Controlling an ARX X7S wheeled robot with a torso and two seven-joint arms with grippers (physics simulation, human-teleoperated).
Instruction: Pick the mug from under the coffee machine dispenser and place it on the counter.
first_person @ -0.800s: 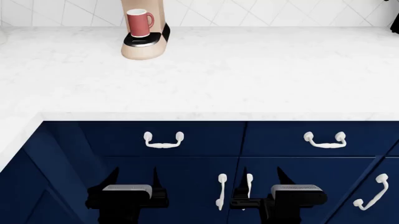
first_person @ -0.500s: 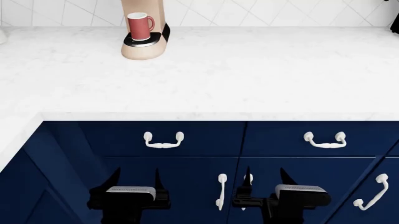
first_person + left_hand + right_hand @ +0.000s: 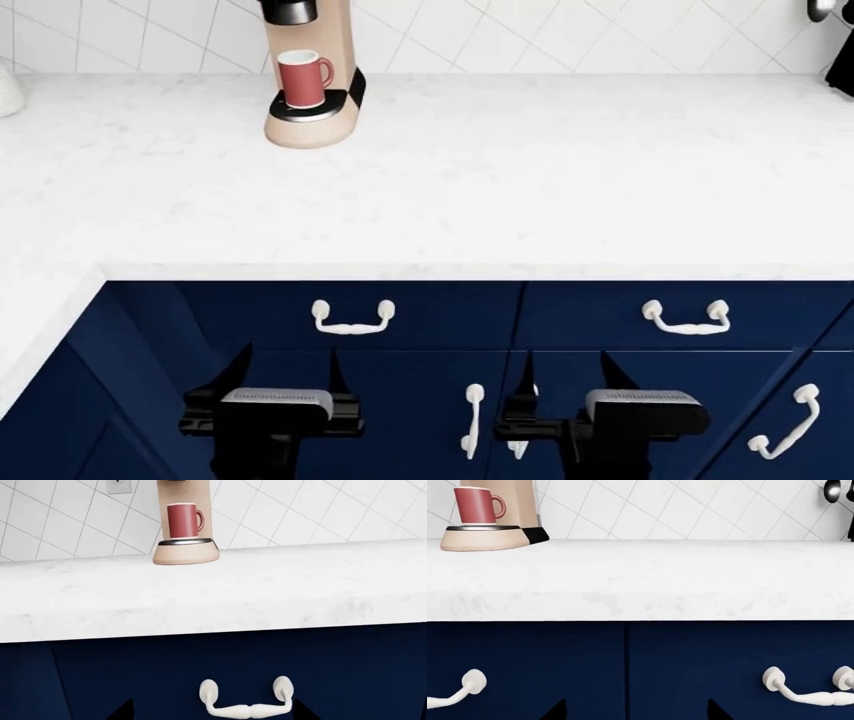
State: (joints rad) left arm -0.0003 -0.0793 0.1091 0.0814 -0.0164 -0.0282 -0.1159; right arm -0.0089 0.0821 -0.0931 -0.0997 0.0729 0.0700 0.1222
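Observation:
The dark-red mug (image 3: 304,78) stands upright on the black drip tray (image 3: 315,106) of the beige machine, under the black dispenser (image 3: 288,11), at the back left of the counter (image 3: 534,170). Its handle points right. It also shows in the left wrist view (image 3: 182,521) and the right wrist view (image 3: 474,506). My left gripper (image 3: 287,365) and right gripper (image 3: 567,370) are both open and empty. They hang low in front of the navy cabinets, below the counter's front edge and far from the mug. In the wrist views only the fingertips show: left gripper (image 3: 212,712), right gripper (image 3: 635,711).
White drawer handles (image 3: 352,316) (image 3: 686,316) and door handles (image 3: 473,420) sit on the cabinet fronts near the grippers. The counter turns a corner at the left (image 3: 40,310). A white object (image 3: 7,92) stands at far left. Dark utensils (image 3: 841,50) hang at far right.
The head view has shifted, so the counter and machine sit lower in frame and the black nozzle now shows. The mug has not moved. Both grippers stay open at about the same place.

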